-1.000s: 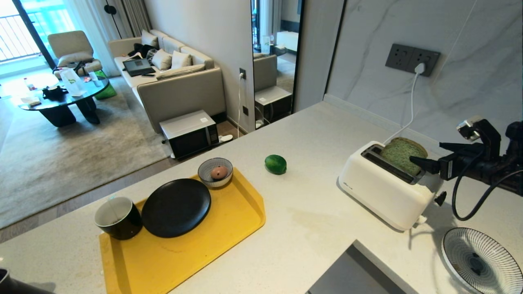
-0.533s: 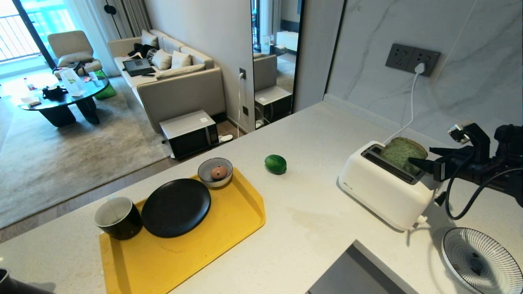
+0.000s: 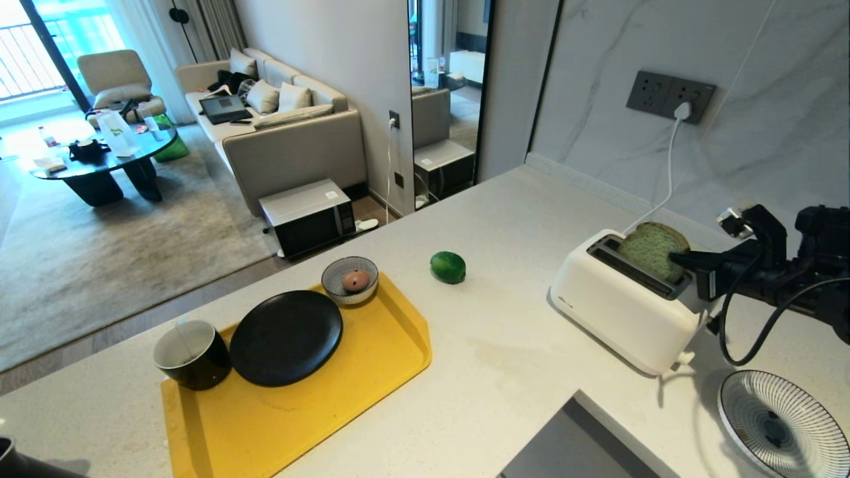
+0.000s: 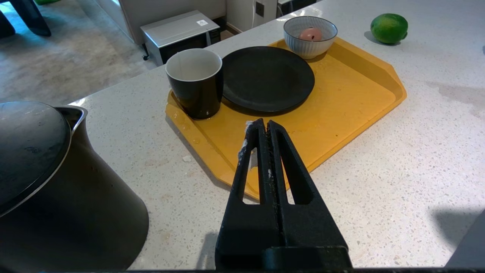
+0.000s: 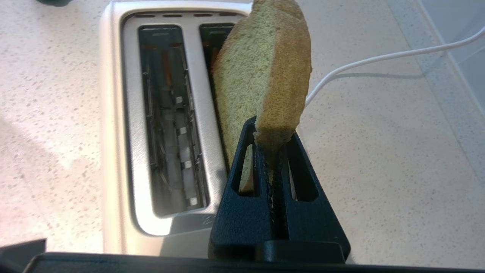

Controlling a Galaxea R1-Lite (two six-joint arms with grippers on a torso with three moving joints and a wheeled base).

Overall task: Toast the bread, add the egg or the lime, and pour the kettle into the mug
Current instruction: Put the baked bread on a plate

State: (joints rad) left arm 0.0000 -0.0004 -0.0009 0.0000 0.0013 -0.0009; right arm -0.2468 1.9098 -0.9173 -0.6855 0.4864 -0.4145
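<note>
The pale green, brown-crusted bread slice (image 5: pixel 261 76) – standing upright in the far slot of the white two-slot toaster (image 3: pixel 624 305) – is pinched at its edge by the right gripper (image 5: pixel 274 144), while the left gripper (image 4: pixel 265 131) is kept closed, empty, above the yellow tray (image 4: pixel 356 94).

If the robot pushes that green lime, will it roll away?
Probably. The lime is round and glossy and sits loose on the flat counter, with nothing near to stop it. Being a bit oval, it would likely wobble rather than roll straight. Its shiny skin may also be slippery to grip.
</note>
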